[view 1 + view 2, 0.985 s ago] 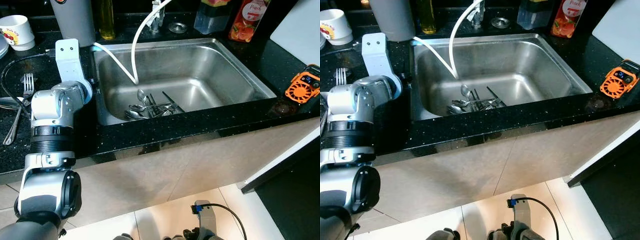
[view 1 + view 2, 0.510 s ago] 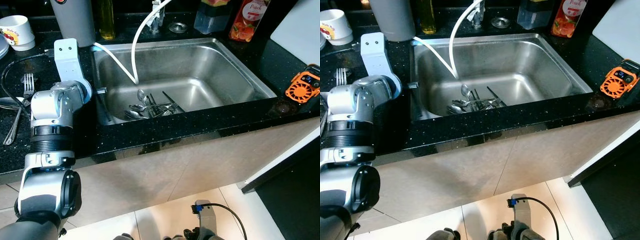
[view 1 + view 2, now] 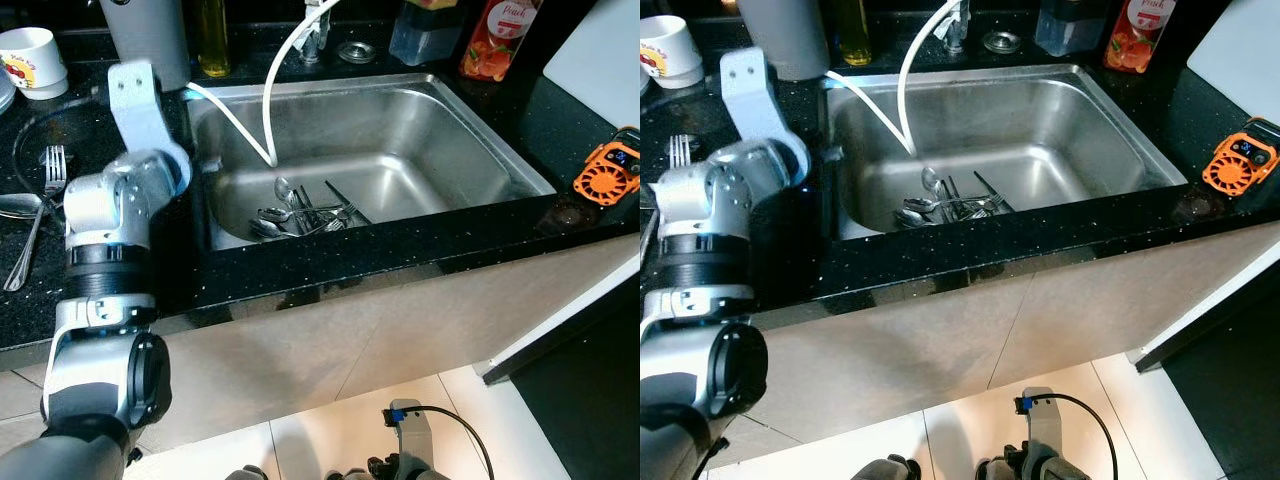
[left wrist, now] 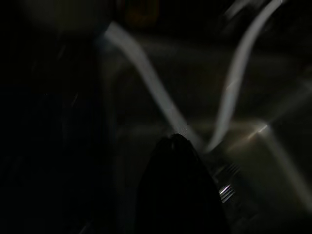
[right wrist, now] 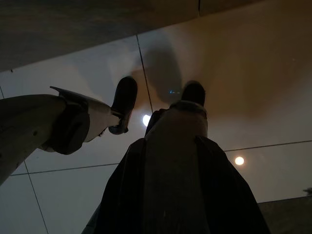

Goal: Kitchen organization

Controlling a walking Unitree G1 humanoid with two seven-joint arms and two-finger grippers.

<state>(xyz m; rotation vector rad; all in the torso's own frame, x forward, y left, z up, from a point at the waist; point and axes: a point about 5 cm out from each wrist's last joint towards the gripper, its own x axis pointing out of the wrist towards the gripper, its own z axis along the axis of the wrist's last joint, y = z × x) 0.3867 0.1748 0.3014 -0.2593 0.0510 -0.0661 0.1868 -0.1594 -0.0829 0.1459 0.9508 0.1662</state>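
Steel sink [image 3: 470,140] holds loose cutlery [image 3: 305,212] beneath white hose [image 3: 272,110].

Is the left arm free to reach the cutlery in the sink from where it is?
Probably yes. The left gripper is at the sink's left rim, aimed past the cutlery; only the white hose hangs close by.

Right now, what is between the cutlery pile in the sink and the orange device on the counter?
In the left eye view, bare steel sink floor, its right wall and black counter separate the cutlery pile from the orange device.
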